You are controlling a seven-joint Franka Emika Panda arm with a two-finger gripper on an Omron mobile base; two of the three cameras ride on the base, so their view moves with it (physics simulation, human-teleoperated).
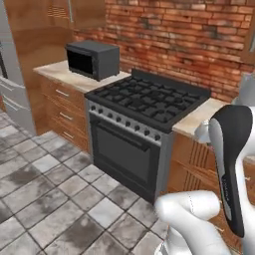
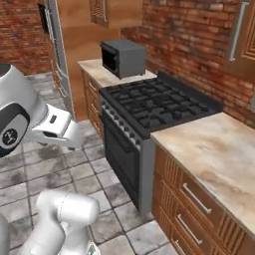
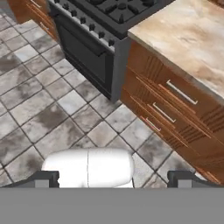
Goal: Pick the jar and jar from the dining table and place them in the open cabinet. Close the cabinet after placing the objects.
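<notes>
The jars and the dining table are out of view. A brown wooden wall cabinet (image 2: 245, 40) with a long silver bar handle hangs at the top right of the right base view; I cannot tell whether it is open. My gripper (image 3: 113, 180) is open, its two dark fingertips (image 3: 43, 179) set wide apart at the bottom of the hand view with nothing between them. It points down at the tiled floor in front of the counter's drawers. My white arm (image 1: 229, 164) rises at the right of the left base view.
A black stove (image 1: 144, 99) with an oven stands against the brick wall. A dark microwave (image 1: 94, 59) sits on the counter to its left. A marbled counter (image 2: 219, 149) over wooden drawers (image 3: 175, 100) runs to the stove's right. Grey tiled floor (image 1: 45, 199) lies in front.
</notes>
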